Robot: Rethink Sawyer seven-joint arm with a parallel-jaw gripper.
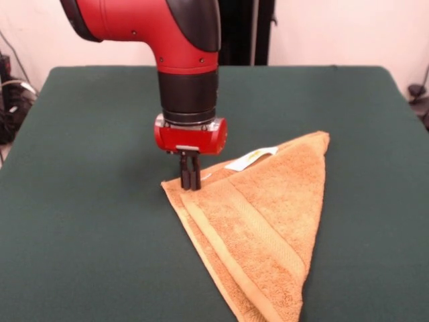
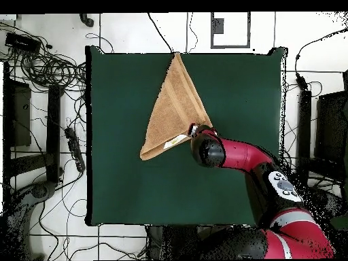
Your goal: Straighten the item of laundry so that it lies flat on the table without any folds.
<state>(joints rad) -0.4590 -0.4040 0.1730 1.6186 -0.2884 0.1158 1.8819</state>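
The tan-orange towel point(image 1: 261, 215) lies on the dark green table point(image 1: 80, 201), folded diagonally into a triangle with two layers showing along its left edge. Its white tag point(image 1: 251, 157) sticks out at the far edge. My gripper point(image 1: 190, 180) points straight down onto the triangle's left corner, with the fingers close together on the cloth there. In the overhead view the towel point(image 2: 173, 109) lies at the table's point(image 2: 238, 88) top middle, reaching the edge. The arm's red wrist point(image 2: 204, 146) covers the gripper at the towel's right corner.
The towel's near tip runs to the table's front edge point(image 1: 295, 315). Cables and dark equipment point(image 2: 41, 75) lie on the floor to the left of the table, and more stands on the right point(image 2: 326, 115). Broad green surface lies left and right of the towel.
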